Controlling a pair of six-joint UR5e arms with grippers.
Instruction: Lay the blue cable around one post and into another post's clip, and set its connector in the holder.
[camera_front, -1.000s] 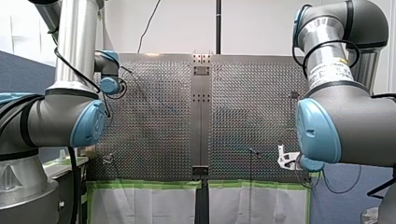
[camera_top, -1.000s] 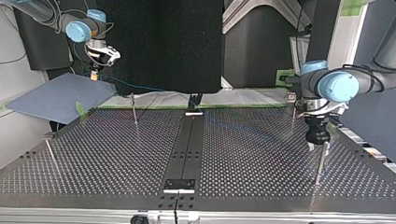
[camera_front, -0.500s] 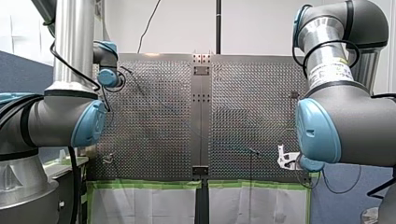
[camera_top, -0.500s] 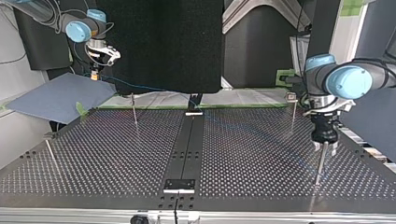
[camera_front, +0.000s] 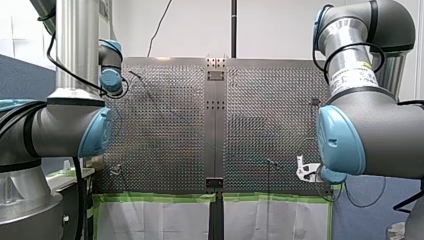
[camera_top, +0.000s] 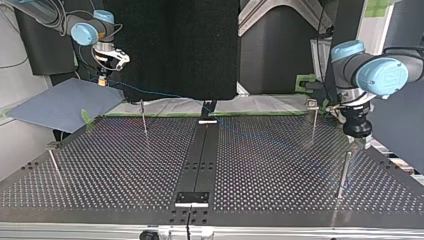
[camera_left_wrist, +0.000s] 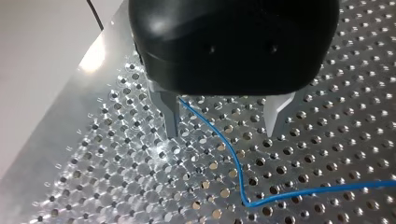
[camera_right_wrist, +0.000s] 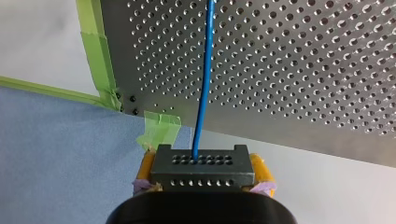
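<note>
Front view: the perforated table (camera_front: 165, 130) lies between my left arm (camera_front: 60, 125) and my right arm (camera_front: 370, 130)
Top view: my right gripper (camera_top: 102, 80) hangs off the table's far left corner, over a blue sheet (camera_top: 60, 105); the blue cable (camera_top: 150, 92) runs from it toward the table; my left gripper (camera_top: 361, 142) hovers near the top of a post (camera_top: 343, 172) at the right
Left wrist view: my fingers (camera_left_wrist: 172, 116) stand wide apart, gripping nothing; the cable lies on the table between them, nearer one finger
Right wrist view: my yellow pads (camera_right_wrist: 259, 170) are clamped on the black connector (camera_right_wrist: 203, 170); the cable leaves it straight ahead, past the green tape (camera_right_wrist: 100, 60) on the table's edge
</note>
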